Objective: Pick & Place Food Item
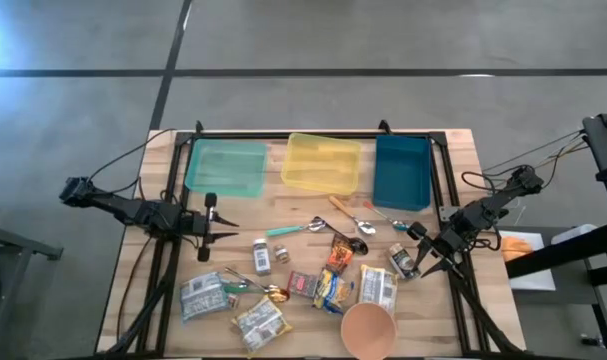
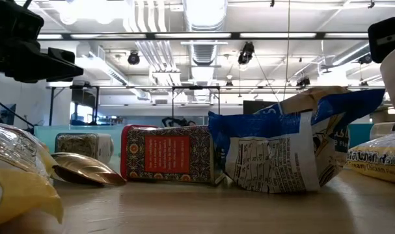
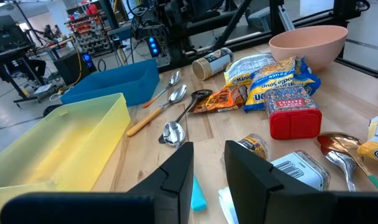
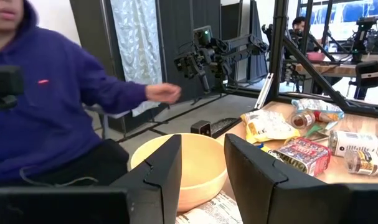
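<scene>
High view shows the wooden table (image 1: 133, 270) with three bins along its far edge: a green bin (image 1: 226, 166), a yellow bin (image 1: 323, 163) and a blue bin (image 1: 401, 171); nearer the front lies a scatter of food items: a red box (image 1: 303, 285), a yellow-and-blue soup packet (image 1: 333, 291), an orange packet (image 1: 340, 254), a spice jar (image 1: 262, 256), a can (image 1: 403, 262), silver-wrapped packets (image 1: 205, 297) at the front left, plus several spoons (image 1: 355, 222) and a tan bowl (image 1: 368, 329) at the front edge; the left gripper (image 1: 226, 230) hangs at the table's left side, just in front of the green bin, its fingers parted by a narrow gap and holding nothing, as the left wrist view confirms with the spoons and red box visible past them; the right gripper (image 1: 432, 266) hangs at the right side beside the can, its fingers likewise slightly apart and empty; the right wrist view looks past them over the bowl to a person in a purple hoodie (image 4: 48, 93) beyond the table, one hand (image 4: 162, 93) held out; no food item is in any bin.
</scene>
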